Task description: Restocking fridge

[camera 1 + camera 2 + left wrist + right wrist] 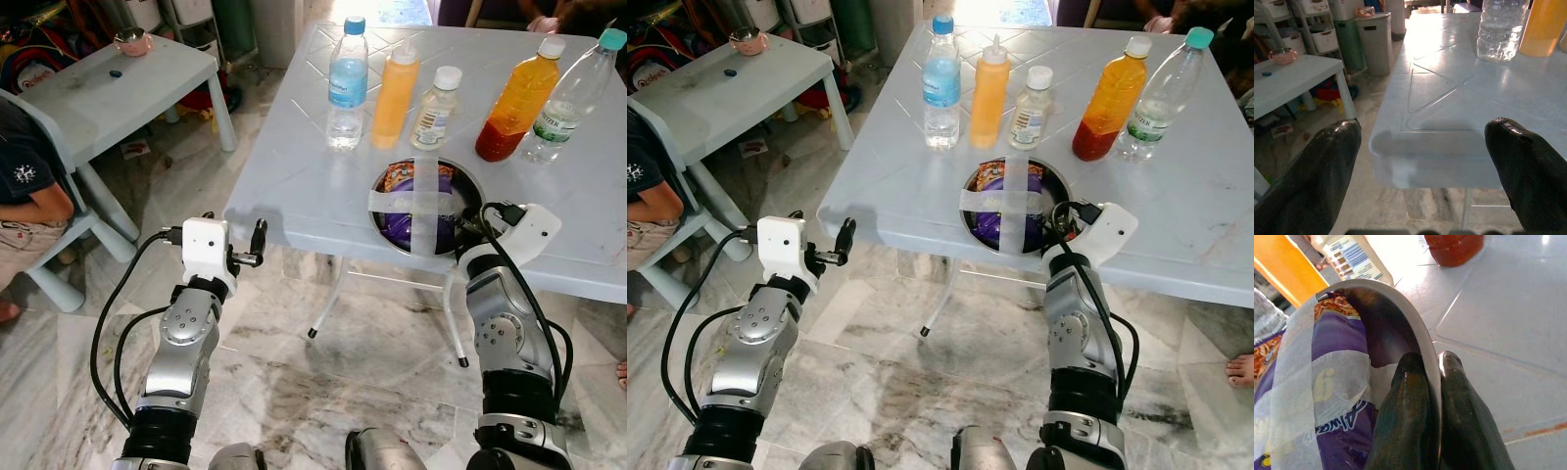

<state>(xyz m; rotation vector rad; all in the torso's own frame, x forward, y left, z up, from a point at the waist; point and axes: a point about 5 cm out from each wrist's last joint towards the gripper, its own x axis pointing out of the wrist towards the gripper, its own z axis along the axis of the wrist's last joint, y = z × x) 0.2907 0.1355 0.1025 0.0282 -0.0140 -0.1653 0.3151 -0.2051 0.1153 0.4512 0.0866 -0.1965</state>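
1. Head views: five bottles stand in a row on the far part of the white table (294, 186): water bottle (347, 83), orange squeeze bottle (395, 96), small clear bottle (435, 108), red-orange juice bottle (514, 103), clear bottle (573, 98). Near them a metal bowl (471, 192) holds a purple snack bag (411, 223) under taped strips. A person's arm (34, 201) shows far left.
2. Left wrist view: left gripper (1422, 166), fingers apart, faces the table's near-left corner, holding nothing.
3. Right wrist view: right gripper (1432, 369) pinches the bowl's rim, one finger inside.
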